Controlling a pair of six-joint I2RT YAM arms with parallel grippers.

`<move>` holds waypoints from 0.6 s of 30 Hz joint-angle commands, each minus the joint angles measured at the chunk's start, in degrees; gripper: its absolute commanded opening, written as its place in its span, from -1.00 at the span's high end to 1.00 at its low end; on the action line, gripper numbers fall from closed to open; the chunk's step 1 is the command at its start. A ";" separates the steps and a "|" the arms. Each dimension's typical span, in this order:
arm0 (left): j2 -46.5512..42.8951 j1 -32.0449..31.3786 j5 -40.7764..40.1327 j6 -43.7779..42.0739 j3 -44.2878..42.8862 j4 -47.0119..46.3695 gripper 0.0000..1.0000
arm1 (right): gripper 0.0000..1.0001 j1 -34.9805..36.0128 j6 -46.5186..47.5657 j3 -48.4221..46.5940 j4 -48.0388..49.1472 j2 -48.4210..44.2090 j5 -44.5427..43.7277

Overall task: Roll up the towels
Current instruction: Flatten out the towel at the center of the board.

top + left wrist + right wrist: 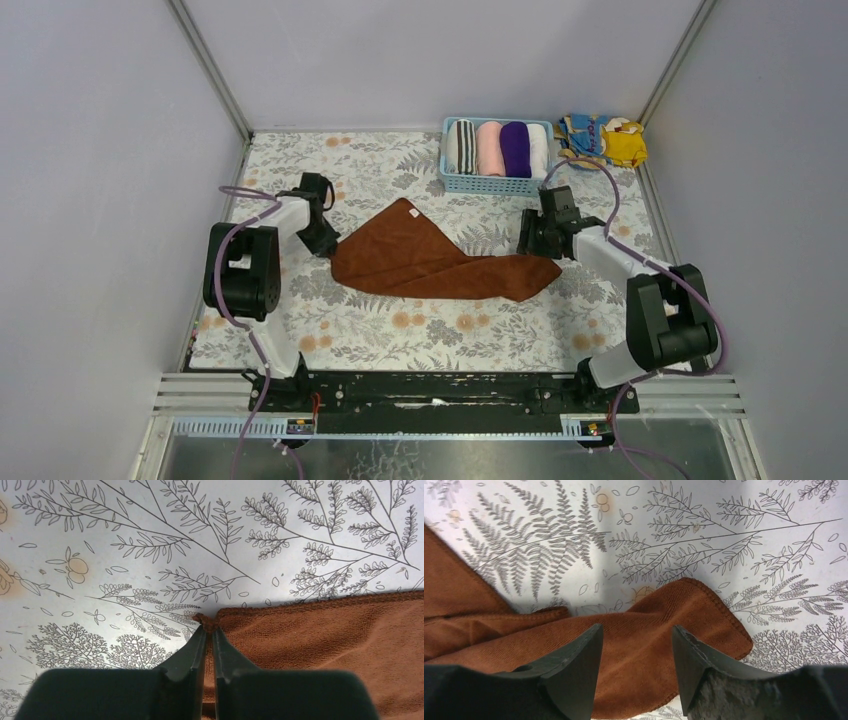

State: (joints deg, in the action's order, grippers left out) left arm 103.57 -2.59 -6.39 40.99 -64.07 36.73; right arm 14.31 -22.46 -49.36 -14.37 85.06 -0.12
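Observation:
The rust-brown towel (pixel 420 262) lies crumpled and partly folded in the middle of the table. My left gripper (pixel 326 243) is at its left corner, shut on that corner (pixel 209 622); the towel (pixel 325 640) spreads away to the right in the left wrist view. My right gripper (pixel 532 243) is open just above the towel's right end (pixel 644 655), fingers (pixel 579 655) apart with cloth between and below them. The purple towel (pixel 515 148) stands rolled in the blue basket (pixel 490 185) at the back.
The basket also holds rolled striped, pink and white towels. A yellow-and-blue patterned cloth (pixel 603 139) lies at the back right corner. The table has a floral cover (pixel 400 330), with grey walls on three sides.

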 commanded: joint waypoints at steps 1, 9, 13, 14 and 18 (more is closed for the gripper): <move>-0.60 -0.22 -2.32 -1.74 2.55 3.83 1.00 | -0.21 0.02 0.05 -3.79 -0.14 4.64 -2.37; -9.44 -0.23 -6.71 -3.52 2.67 7.23 1.00 | -0.35 0.10 -2.41 -9.02 -0.37 11.83 -3.82; -9.03 -0.21 -5.77 -4.04 2.78 6.95 1.00 | -0.35 0.28 -3.04 -11.65 -2.51 16.92 -3.25; -9.04 -0.19 -5.33 -4.14 2.59 6.90 1.00 | -0.35 0.36 -3.15 -11.35 -2.58 17.53 -3.04; -9.75 -0.10 -5.16 -4.56 1.57 7.25 1.00 | -0.21 0.46 -3.29 -9.84 -2.93 17.97 -1.50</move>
State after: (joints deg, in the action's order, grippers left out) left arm 94.61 -2.63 -10.52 37.80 -61.54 42.83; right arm 14.37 -24.64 -59.83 -15.03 101.58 -2.39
